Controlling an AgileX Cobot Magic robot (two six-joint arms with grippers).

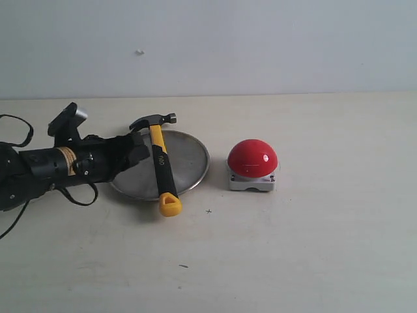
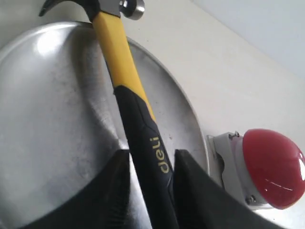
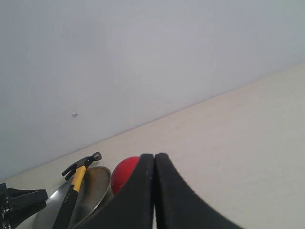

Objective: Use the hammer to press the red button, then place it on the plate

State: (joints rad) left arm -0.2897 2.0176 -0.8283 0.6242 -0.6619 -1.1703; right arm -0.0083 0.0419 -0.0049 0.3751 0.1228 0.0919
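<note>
We judge the task nearly finished: the hammer (image 1: 159, 163) lies across the plate (image 1: 193, 154), left end effector (image 2: 151, 160) just to the left of it, not gripping it, right end effector (image 3: 154, 158) pressed together.

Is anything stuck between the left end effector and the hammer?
Nothing visible is. The left end effector has both black fingers to the left of the yellow-shafted, black-gripped claw hammer, which lies across the round shiny metal plate.
</note>
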